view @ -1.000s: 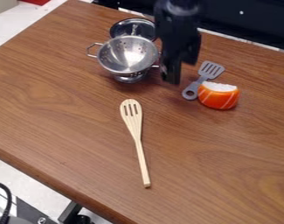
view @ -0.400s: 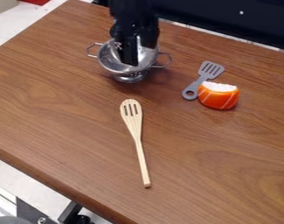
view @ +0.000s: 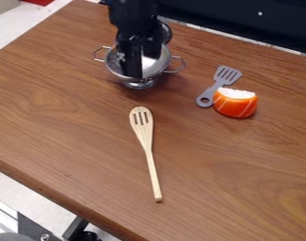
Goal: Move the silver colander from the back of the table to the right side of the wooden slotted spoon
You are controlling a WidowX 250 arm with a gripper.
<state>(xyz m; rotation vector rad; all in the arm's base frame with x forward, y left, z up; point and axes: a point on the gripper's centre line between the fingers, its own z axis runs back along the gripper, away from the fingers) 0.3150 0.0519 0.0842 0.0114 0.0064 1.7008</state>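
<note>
Looking down at the brown wooden surface (view: 67,108), we find the metal colander (view: 161,67) upright on its foot, with a looped handle out to either side and small holes in its wall. The black hand (view: 144,67) hangs over the colander, hiding part of the bowl from us. It is released, its two fingertips standing apart with the shiny bowl showing between them, and we see nothing held there. Whether the fingers touch the colander's inside, we cannot tell. The black arm (view: 133,12) comes down to it from beyond the colander.

Just behind the colander we make out a round, shiny metal piece (view: 165,32), partly hidden by the arm. To the right of the colander lies a gray slotted spatula (view: 225,75), its blade pointing away from us and its holed handle end toward us. A little farther to the colander's right, and nearer to us, an orange toy piece (view: 234,107) with pale stripes and a white top sits against that spatula's handle, or right beside it. In front of the colander lies a light wooden slotted turner (view: 144,129), its slotted head toward the colander and its long handle running toward us. Well behind the colander, we see a dark panel (view: 243,23) along the surface's far edge.
</note>
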